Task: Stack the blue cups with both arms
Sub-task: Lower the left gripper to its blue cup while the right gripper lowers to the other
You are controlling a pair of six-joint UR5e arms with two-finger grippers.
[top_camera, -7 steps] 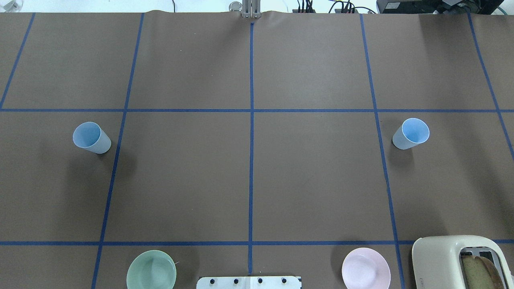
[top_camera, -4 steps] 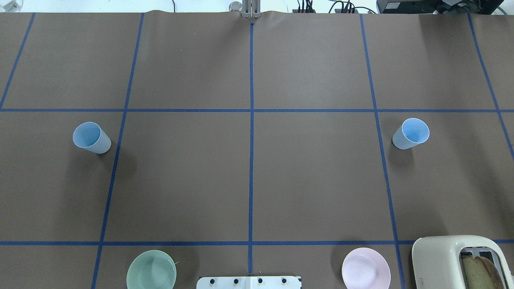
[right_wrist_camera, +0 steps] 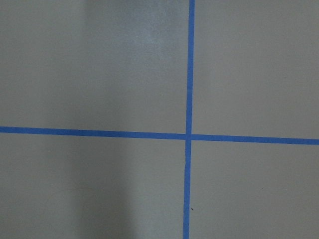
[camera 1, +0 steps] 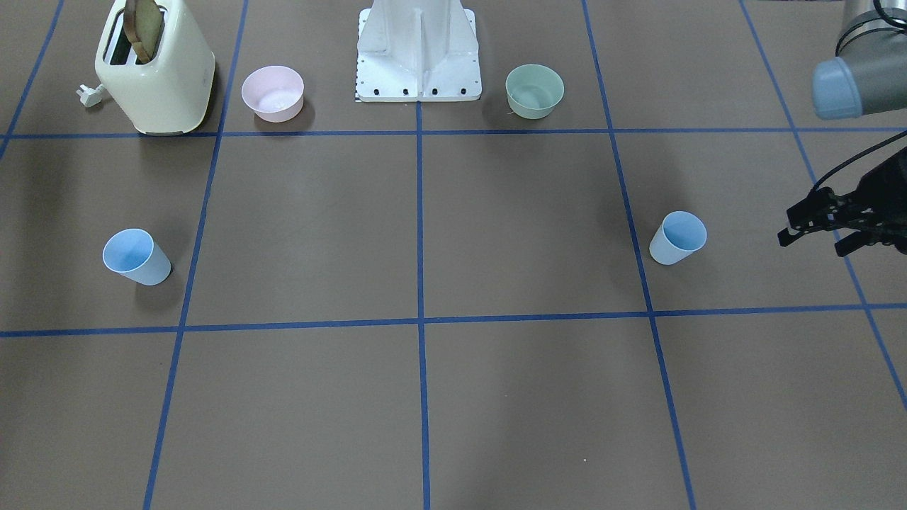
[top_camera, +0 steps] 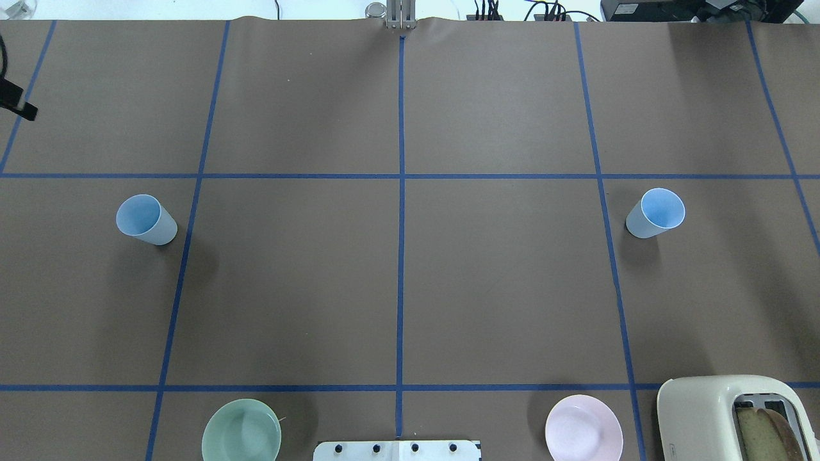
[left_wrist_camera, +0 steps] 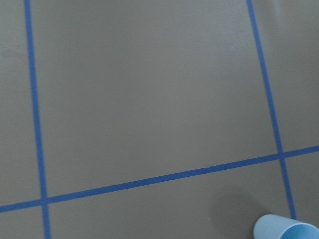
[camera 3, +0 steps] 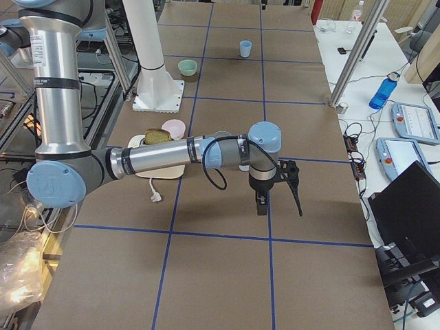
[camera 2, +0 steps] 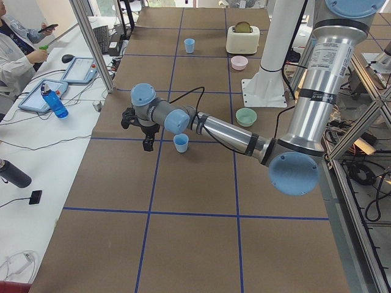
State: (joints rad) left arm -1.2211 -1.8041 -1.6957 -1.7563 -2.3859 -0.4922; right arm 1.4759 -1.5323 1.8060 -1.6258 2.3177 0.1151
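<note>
Two pale-blue cups stand upright and far apart. The left cup (top_camera: pixel 146 219) is on the table's left side and also shows in the front view (camera 1: pixel 678 238) and at the left wrist view's bottom right corner (left_wrist_camera: pixel 286 229). The right cup (top_camera: pixel 655 213) is on the right side (camera 1: pixel 136 256). My left gripper (camera 1: pixel 813 244) hovers open and empty, outward of the left cup and well apart from it; one of its fingertips (top_camera: pixel 25 112) shows at the overhead view's left edge. My right gripper (camera 3: pixel 260 190) shows only in the exterior right view; it is open.
A mint-green bowl (top_camera: pixel 241 430) and a pink bowl (top_camera: pixel 583 428) flank the white pedestal base (top_camera: pixel 397 451) at the near edge. A cream toaster (top_camera: pixel 705 416) holding toast stands at the near right corner. Blue tape lines grid the brown table.
A black fingertip of my left gripper has come into the overhead view at the far left edge. Neither cup has moved.
</note>
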